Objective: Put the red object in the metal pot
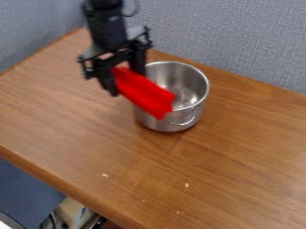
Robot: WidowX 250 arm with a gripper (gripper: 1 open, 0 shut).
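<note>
The red object (146,91), a bright red elongated block, hangs tilted in the air with its lower end over the near left rim of the metal pot (182,100). My black gripper (117,70) is shut on the block's upper end, just left of the pot. The pot is a shiny round steel vessel with straight sides, and its inside looks empty. It stands on the wooden table (84,143) near the back edge.
A grey-blue wall (227,31) runs right behind the table. The table's front edge cuts diagonally across the lower left, with floor clutter below it.
</note>
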